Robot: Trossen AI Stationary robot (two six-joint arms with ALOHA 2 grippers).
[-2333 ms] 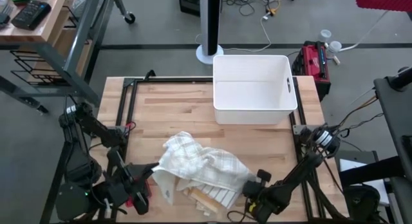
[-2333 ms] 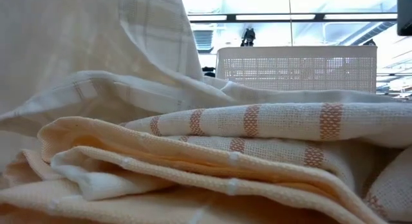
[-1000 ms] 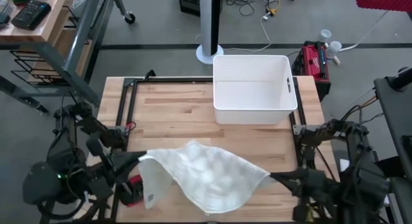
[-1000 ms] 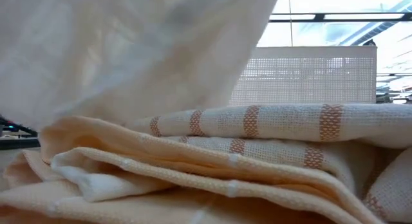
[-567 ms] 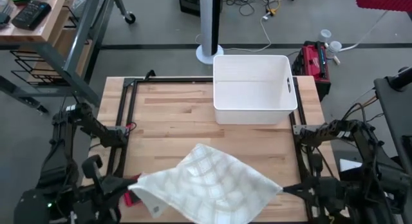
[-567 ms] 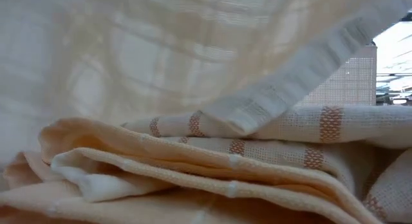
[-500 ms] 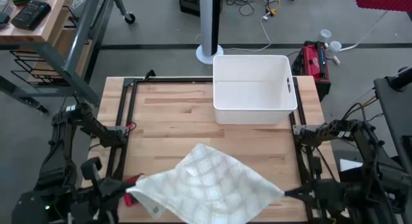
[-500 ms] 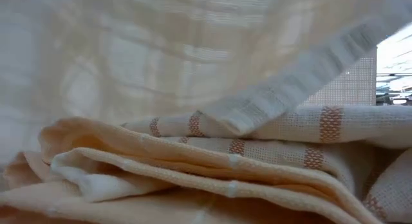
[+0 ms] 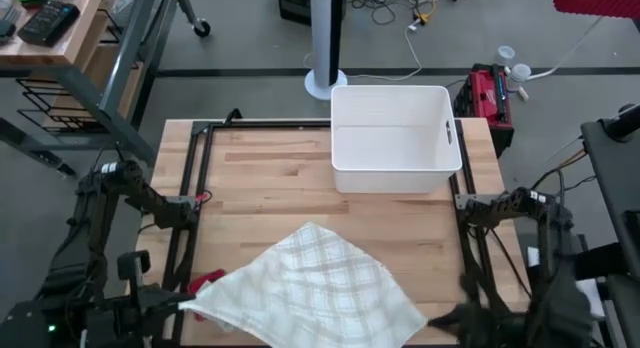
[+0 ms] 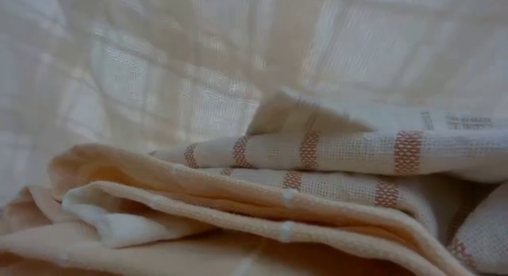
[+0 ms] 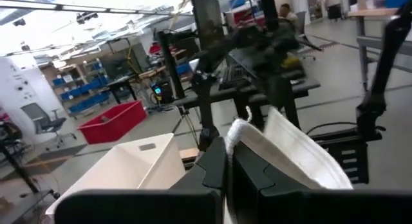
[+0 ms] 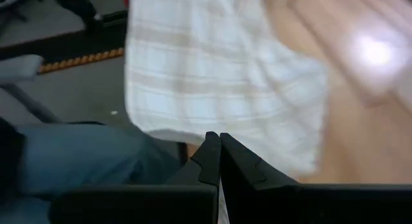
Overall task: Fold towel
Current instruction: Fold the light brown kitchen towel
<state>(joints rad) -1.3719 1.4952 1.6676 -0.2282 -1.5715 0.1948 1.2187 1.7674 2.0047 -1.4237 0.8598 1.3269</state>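
One towel held spread out, two grippers, one white bin, one table, plus a heap of other folded cloths crowding the low view (exact number hard to tell, at least two: one peach with thin white lines, one with rust-orange woven bars). Towel pale cream with a faint check of beige lines, thin enough to let light through, stretched as a rough diamond over the 6 o'clock edge of the table, its far corner pointing to 12 o'clock toward the bin. Left gripper at 7 o'clock, pinched tight on the towel's left corner, white hem bunched just past the fingers in the left wrist view. Right gripper at 5 o'clock, clamped on the right corner, cloth hanging just beyond its closed fingers. Bin at 12 o'clock, well apart from the towel. No readable writing or brand anywhere.
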